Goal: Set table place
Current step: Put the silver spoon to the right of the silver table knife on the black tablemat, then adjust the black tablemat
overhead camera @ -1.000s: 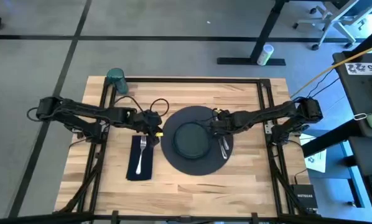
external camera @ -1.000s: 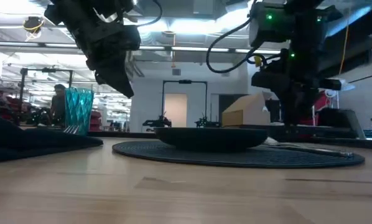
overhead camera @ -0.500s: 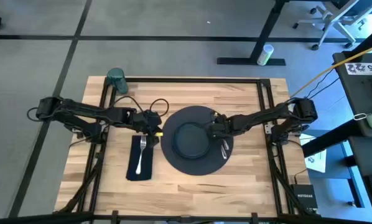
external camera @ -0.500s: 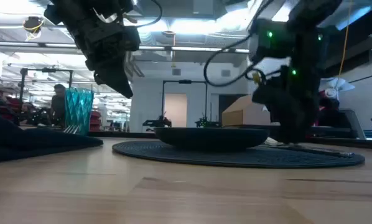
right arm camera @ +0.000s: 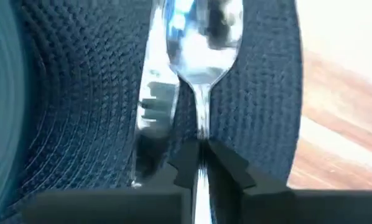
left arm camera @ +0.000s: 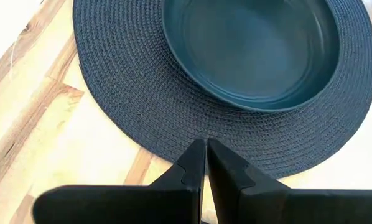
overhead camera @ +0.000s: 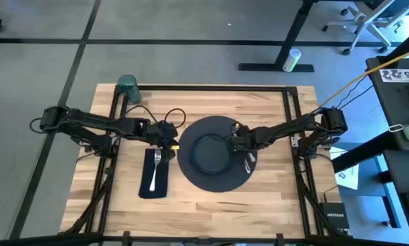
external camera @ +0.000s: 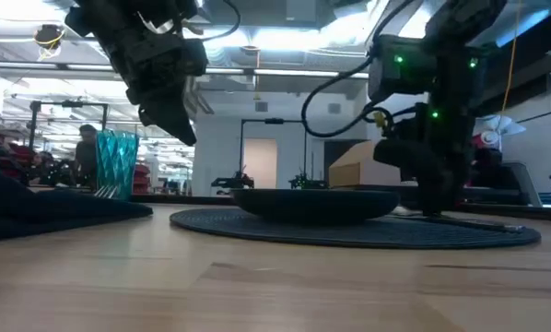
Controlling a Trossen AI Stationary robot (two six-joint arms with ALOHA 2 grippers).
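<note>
While the right gripper (right arm camera: 201,163) pinches the silver metal spoon (right arm camera: 203,46) beside the knife (right arm camera: 150,106), frame centre | fork (overhead camera: 154,167) on navy napkin (overhead camera: 154,173), left | left gripper (left arm camera: 206,163) closed, empty | teal cup (overhead camera: 127,86) unplaced, upper left.

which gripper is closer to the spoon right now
Right. The right gripper is shut on the spoon, on the charger right of the plate. The left gripper hangs across the plate from it, by the napkin.
</note>
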